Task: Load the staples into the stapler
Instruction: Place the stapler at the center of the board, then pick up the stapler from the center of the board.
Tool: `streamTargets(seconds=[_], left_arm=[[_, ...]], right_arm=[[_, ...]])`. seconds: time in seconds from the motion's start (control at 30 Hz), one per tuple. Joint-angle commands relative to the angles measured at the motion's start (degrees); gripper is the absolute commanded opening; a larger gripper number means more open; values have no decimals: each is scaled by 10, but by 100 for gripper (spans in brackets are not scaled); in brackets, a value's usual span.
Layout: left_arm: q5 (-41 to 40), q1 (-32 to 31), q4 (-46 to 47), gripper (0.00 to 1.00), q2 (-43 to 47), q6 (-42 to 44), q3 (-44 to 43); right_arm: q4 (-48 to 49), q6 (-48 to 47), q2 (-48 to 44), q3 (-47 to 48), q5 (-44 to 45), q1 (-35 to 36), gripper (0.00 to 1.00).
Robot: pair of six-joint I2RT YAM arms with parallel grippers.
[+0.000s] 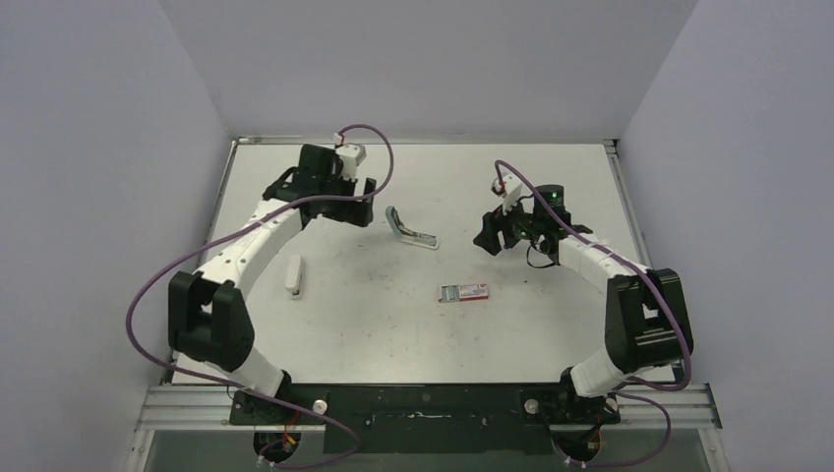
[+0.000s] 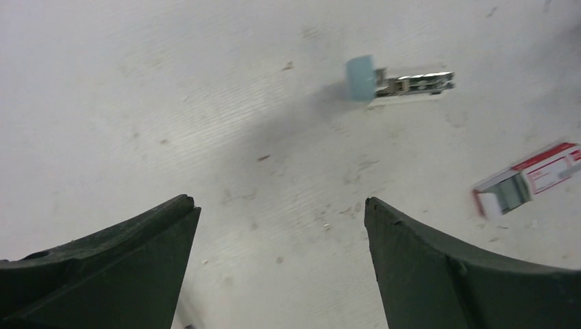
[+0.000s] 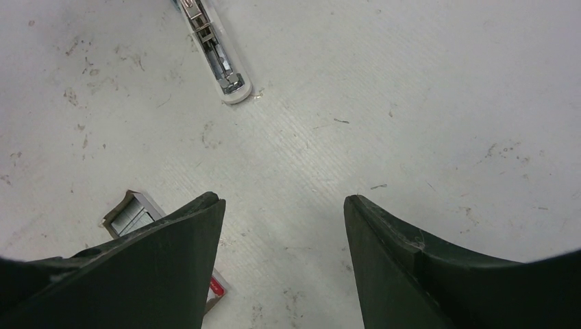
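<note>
left gripper [image 2: 277, 205]: jaws spread, empty | right gripper [image 3: 284, 199]: jaws spread, empty | box [image 2: 541, 170]: end uncovered, staples [image 3: 136, 216] inside, beside right gripper's left finger | stapler [image 3: 218, 58]: hinged up, ahead-left | whole in top view only: white bar [image 1: 293, 275]

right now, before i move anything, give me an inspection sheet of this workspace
surface: scuffed white tabletop, specks and marks all over
job's things: pale blue and white stapler lying opened mid-table, metal channel exposed; small red-and-white cardboard staple box nearer the arms, apart from it, grey staples showing at its open end
clutter: white oblong piece left of the stapler, apart from it
grippers: left gripper open, empty; right gripper open, empty
cables: purple cables looping off both arms, none on the job's things
surroundings: plain pale walls on three sides; metal rail at the near edge
</note>
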State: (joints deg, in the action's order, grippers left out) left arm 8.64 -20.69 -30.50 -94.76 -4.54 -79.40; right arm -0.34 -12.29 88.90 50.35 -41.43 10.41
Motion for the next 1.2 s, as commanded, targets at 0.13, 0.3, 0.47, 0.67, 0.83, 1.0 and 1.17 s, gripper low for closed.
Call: streamTargets(seconds=[0.13, 0.3, 0.47, 0.67, 0.83, 1.0, 1.17], left_arm=[[-78, 122, -158, 92, 93, 156, 111], [-81, 152, -185, 96, 111, 181, 174], [-100, 154, -168, 92, 106, 193, 216], [-88, 158, -147, 67, 54, 206, 208], [-58, 152, -127, 36, 12, 240, 186], [-4, 122, -146, 18, 19, 313, 179], [12, 13, -142, 14, 69, 391, 211]], right_arm=[[16, -16, -26, 1, -1, -6, 65], [18, -14, -31, -1, -5, -5, 65], [18, -12, -34, -2, -7, -6, 65], [18, -11, -39, -4, -7, -7, 66], [9, -11, -44, -1, -8, -14, 65], [-38, -39, -58, 5, -13, -17, 65], [-75, -80, -79, -6, -25, -18, 65]])
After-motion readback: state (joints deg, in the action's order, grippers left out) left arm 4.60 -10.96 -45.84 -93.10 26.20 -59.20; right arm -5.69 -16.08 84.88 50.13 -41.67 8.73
